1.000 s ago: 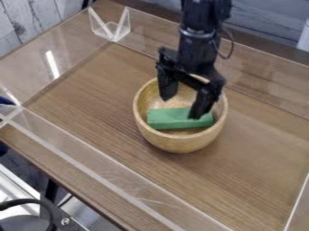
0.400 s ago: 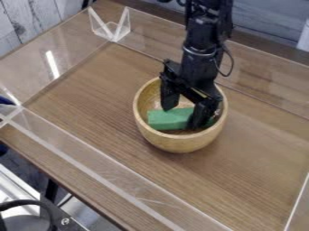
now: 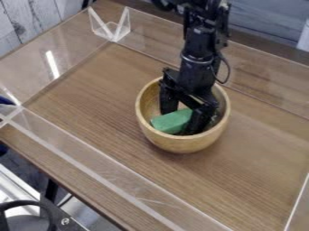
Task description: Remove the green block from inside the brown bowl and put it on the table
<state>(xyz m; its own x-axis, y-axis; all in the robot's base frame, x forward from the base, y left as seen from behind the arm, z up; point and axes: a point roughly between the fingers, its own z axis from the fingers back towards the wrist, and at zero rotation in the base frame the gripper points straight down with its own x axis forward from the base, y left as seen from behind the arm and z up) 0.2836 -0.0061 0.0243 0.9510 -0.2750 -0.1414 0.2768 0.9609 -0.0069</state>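
- One camera view, looking down at an angle across the table (image 3: pixel 85 99); brown wood grain with plank lines running along it.
- Far left and lower left: low clear acrylic walls (image 3: pixel 72 153) edge the tabletop, catching glare.
- Upper left of the frame: a small clear acrylic bracket (image 3: pixel 111 27) sits at the wall corner, well apart from everything else.
- Centre, slightly right: brown bowl (image 3: pixel 154 133) stands upright on the table, thick tan rim, grain visible.
- Inside the bowl: green block (image 3: pixel 171 122) lies on the bottom, tilted a bit, long side running lower left to upper right. Part of it is hidden behind my fingers.
- My claw (image 3: pixel 189 101) points straight down into the bowl, jaws spread wide, fingertips below the rim line.
- The dark fingers (image 3: pixel 165 94) straddle the block, one on each side. I can't tell whether either one touches it; nothing is pinched.
- Block is still in the bowl, not on the table.
- Above the claw, upper centre-right: my black arm (image 3: pixel 200 36) rises out of the frame top.
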